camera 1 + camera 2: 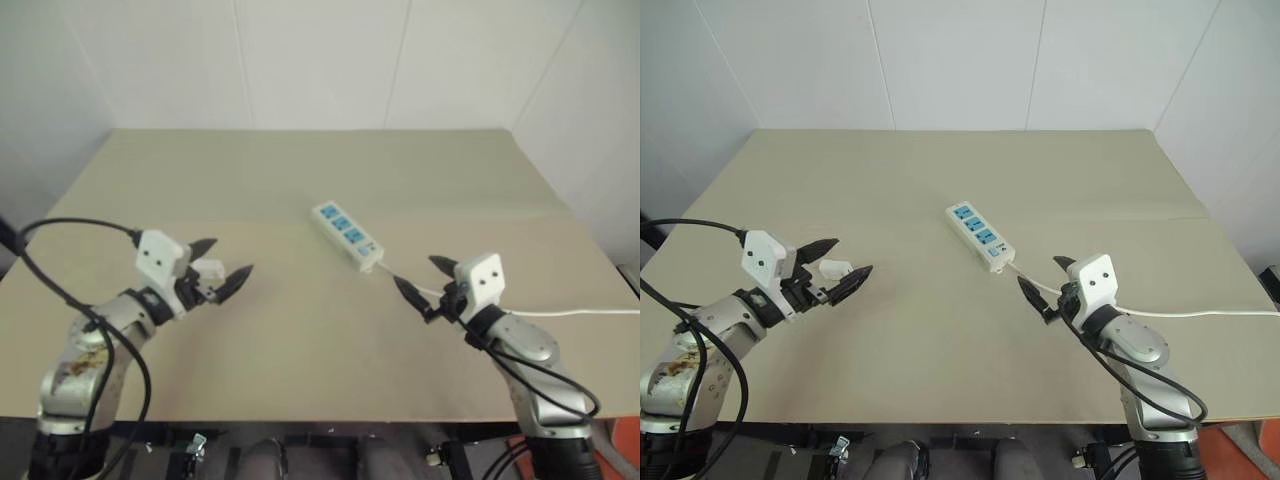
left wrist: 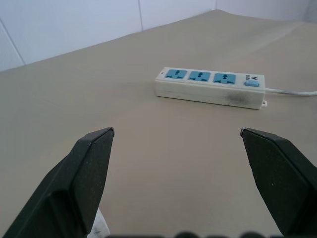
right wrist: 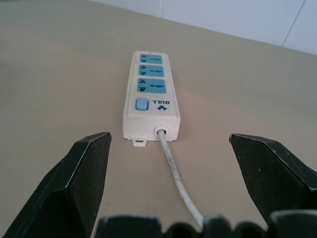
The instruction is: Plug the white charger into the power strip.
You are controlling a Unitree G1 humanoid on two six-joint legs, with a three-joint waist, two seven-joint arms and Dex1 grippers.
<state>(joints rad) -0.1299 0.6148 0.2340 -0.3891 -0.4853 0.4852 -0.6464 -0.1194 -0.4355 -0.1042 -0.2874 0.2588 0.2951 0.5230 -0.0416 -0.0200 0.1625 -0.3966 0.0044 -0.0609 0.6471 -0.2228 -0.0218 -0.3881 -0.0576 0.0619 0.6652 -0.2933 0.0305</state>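
The power strip (image 1: 347, 234) is a white bar with three blue sockets, lying aslant at the table's middle. Its thin white cord (image 1: 560, 313) trails off to the right. The small white charger (image 1: 836, 267) rests on the table at the left. From the head it shows between the spread fingers of my left gripper (image 1: 848, 257). A corner of the charger (image 2: 101, 225) peeks out beside one finger in the left wrist view. That gripper is open and grips nothing. My right gripper (image 1: 420, 273) hovers open just short of the strip's cord end (image 3: 150, 96), empty.
The beige table (image 1: 300, 340) meets white walls at its far edge and right side. A black cable (image 1: 70, 290) loops around my left arm.
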